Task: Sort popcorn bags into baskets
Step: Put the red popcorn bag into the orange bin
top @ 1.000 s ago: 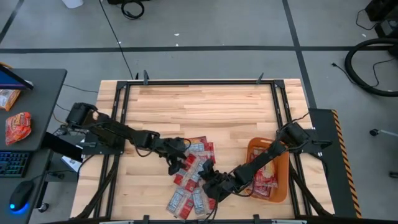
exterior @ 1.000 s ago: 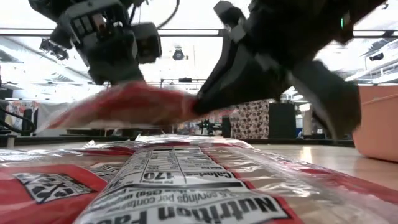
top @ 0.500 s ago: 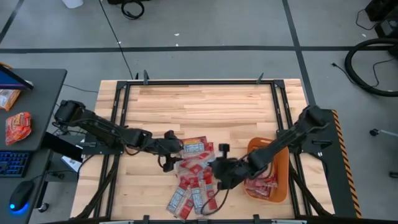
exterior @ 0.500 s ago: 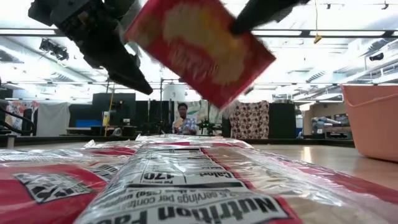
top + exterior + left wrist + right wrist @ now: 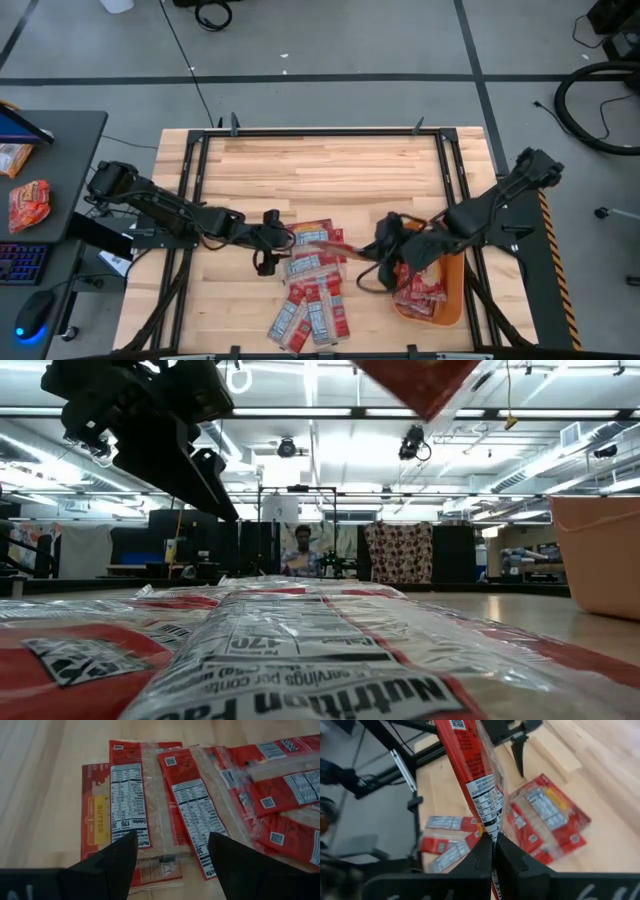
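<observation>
Right gripper point(image 5: 493, 851) fingers clamped on one bag point(image 5: 472, 780), lifted beside tub point(image 5: 452, 300); left gripper point(image 5: 172, 852) fingers apart over pile point(image 5: 312, 290) on desk point(image 5: 320, 170).

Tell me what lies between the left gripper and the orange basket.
In the high view, the pile of popcorn bags on the table, then the right gripper holding one bag aloft; beyond it, the orange basket. The left gripper hovers open.

Robotics lab: framed wooden table point(image 5: 320, 165), taped concrete floor point(image 5: 330, 50), fluorescent ceiling lights point(image 5: 330, 455).
</observation>
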